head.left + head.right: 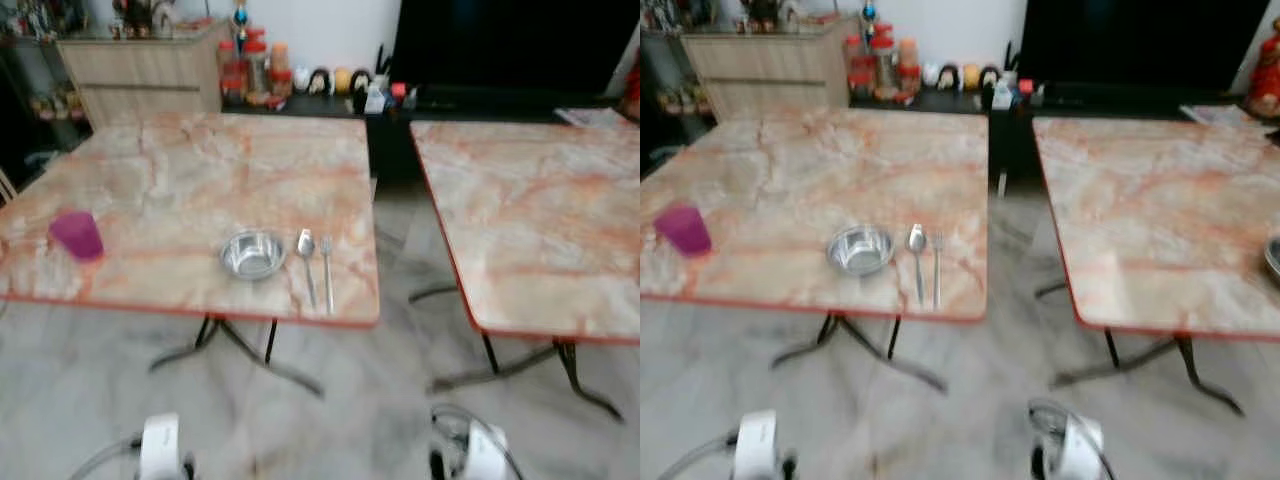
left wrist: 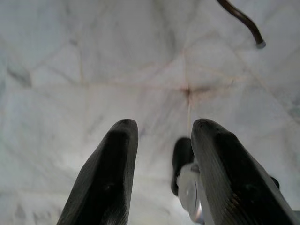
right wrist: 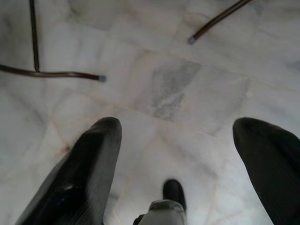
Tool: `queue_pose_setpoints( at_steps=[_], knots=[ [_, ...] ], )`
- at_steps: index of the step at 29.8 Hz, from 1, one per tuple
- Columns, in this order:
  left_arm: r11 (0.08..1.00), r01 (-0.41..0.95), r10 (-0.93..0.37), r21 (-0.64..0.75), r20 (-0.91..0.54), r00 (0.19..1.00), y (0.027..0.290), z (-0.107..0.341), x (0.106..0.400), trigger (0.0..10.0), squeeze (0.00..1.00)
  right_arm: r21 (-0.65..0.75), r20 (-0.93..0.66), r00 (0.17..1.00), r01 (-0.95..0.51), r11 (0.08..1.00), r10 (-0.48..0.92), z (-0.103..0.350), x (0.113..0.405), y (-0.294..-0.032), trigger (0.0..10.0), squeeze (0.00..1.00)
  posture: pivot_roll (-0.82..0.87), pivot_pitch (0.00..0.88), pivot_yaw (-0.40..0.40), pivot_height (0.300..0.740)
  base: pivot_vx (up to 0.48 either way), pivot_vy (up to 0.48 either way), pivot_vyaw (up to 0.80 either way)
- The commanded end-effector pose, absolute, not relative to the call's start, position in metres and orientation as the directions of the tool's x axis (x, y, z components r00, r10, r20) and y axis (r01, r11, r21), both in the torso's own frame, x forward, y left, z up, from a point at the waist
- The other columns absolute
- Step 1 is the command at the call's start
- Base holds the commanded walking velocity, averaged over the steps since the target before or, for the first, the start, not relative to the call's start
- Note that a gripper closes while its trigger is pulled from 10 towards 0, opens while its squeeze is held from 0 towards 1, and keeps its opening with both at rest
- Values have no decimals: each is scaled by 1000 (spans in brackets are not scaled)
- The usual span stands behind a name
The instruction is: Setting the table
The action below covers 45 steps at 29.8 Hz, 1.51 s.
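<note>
A steel bowl (image 1: 252,253) sits near the front edge of the left marble-patterned table (image 1: 200,160). Just to its right lie a spoon (image 1: 306,262) and a fork (image 1: 327,272), side by side. A purple cup (image 1: 76,235) stands at the table's front left. Both arms hang low at the bottom of the head views. In the left wrist view my left gripper (image 2: 165,124) is open over the marble floor. The right wrist view has my right gripper (image 3: 180,123) open wider, with nothing held.
A second marble table (image 1: 540,200) stands to the right, with a floor gap between the two. The rim of another bowl (image 1: 1274,255) shows at its right edge. A wooden cabinet (image 1: 140,70), jars and a dark screen line the back wall. Metal table legs (image 3: 51,73) cross the floor.
</note>
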<state>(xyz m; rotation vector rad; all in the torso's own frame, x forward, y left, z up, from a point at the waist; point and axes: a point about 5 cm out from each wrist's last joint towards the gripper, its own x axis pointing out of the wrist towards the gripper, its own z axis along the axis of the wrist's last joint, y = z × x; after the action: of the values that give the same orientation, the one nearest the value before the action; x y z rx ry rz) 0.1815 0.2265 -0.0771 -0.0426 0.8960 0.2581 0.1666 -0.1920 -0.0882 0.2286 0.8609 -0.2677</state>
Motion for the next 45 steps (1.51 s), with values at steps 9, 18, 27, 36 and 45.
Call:
queue_pose_setpoints(
  at_steps=[9,18,27,36,45],
  knots=[
    [975,-213,181,58,-764,620,220,-74,192,10000,0,65,-773,613,332,941,-163,-88,164,-200,10000,0,3,0,-15,740,288,0,0],
    [974,-219,186,61,-765,616,222,-75,189,10000,0,68,-776,610,334,940,-161,-89,163,-198,10000,0,9,0,-15,740,295,0,0],
    [974,-216,190,69,-768,611,222,-75,188,10000,0,68,-777,609,336,939,-162,-89,164,-198,10000,0,15,0,-16,740,95,0,0],
    [954,-265,283,141,-716,639,236,-72,181,10000,0,67,-775,609,339,938,-165,-89,162,-198,10000,0,19,0,-7,740,0,0,0],
    [857,-383,512,345,-481,711,294,-38,190,10000,0,62,-784,600,328,942,-157,-91,158,-197,10000,0,43,0,-13,740,0,0,0]
  ],
)
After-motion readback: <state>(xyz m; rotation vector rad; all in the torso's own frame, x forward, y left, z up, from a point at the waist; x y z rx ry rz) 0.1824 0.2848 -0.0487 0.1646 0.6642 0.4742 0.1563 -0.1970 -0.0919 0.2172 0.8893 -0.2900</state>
